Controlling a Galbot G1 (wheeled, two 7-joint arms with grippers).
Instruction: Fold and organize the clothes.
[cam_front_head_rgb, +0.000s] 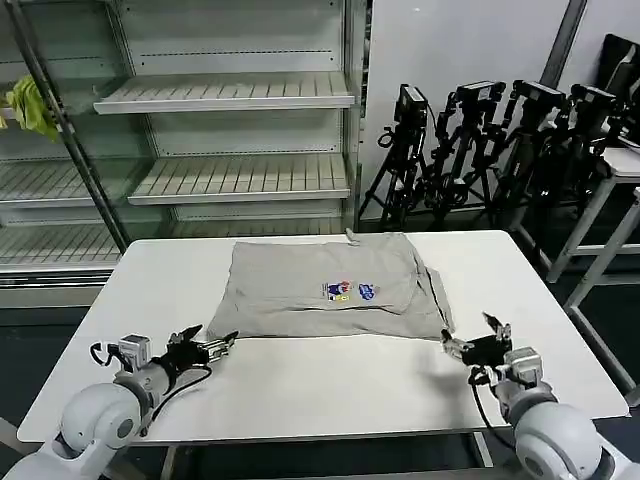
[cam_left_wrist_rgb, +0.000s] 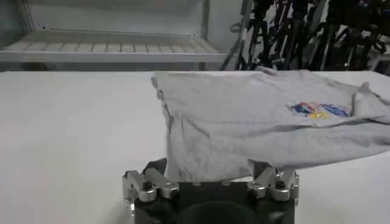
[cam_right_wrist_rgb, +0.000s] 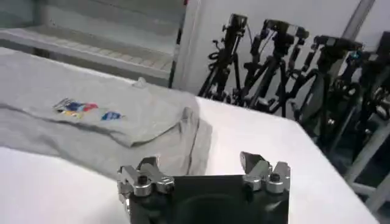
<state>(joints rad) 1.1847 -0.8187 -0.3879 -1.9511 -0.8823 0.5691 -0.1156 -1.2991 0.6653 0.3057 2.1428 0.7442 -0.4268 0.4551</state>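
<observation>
Grey shirt (cam_front_head_rgb: 320, 285) lies part-folded at centre of white surface (cam_front_head_rgb: 330, 385), chest print up. Left claw (cam_front_head_rgb: 213, 347) released, low at shirt's near-left corner, not gripping. Right claw (cam_front_head_rgb: 470, 340) released, just beside near-right hem. Shelf rack (cam_front_head_rgb: 230, 130) behind; tripods (cam_front_head_rgb: 480, 150) right.

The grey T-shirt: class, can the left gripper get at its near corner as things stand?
Probably yes. The left gripper sits open right at the grey T-shirt, with bare white table around.

Light grey shirt (cam_front_head_rgb: 325, 285), multicolour print (cam_front_head_rgb: 350, 291); white table (cam_front_head_rgb: 330, 380).
</observation>
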